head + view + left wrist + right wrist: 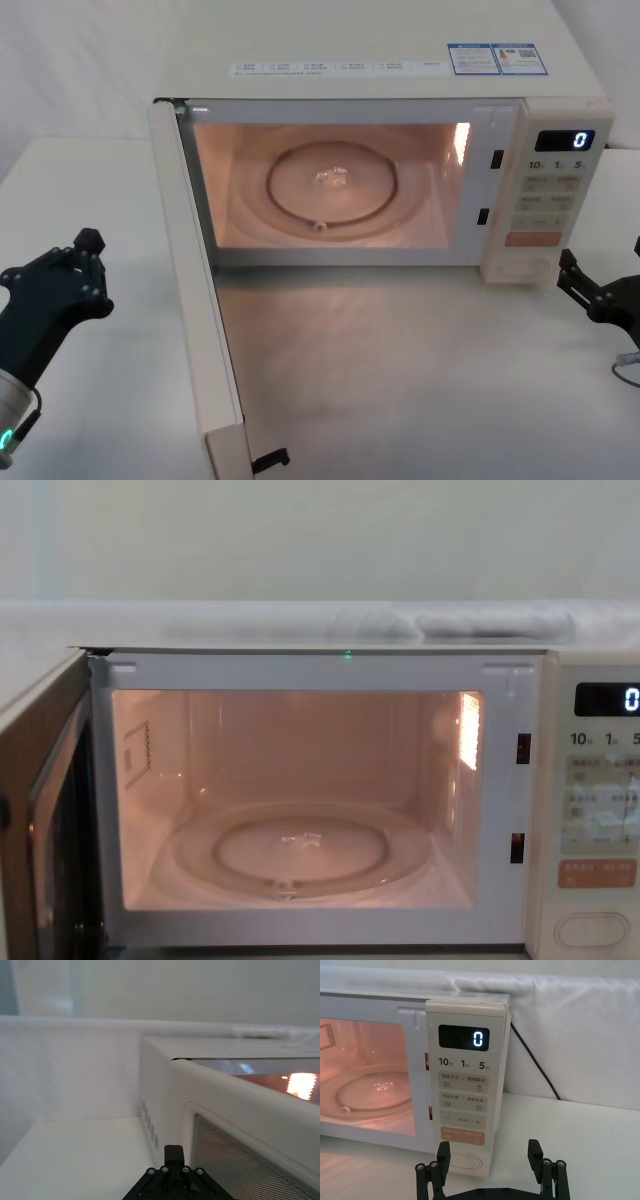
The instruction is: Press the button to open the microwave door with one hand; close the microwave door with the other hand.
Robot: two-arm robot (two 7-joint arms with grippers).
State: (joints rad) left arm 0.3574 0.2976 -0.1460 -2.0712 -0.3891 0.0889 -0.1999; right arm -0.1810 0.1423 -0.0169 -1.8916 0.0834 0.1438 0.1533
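Microwave door [195, 300] swung fully open toward the robot's left, cavity lit, glass turntable [333, 190] bare, display [463, 1037] reading 0; button [465, 1162] at the foot of the control panel, just ahead of right end effector [489, 1152], fingers [443, 1152] spread apart and clear of the panel. Left end effector [88, 270] near the door's outer face on the worktop [90, 400], not touching, finger state cannot tell. Likely risks in closing: push landing near the hinge giving weak leverage and no latch, or a glancing contact sliding off the panel and shoving the microwave [400, 40] sideways.
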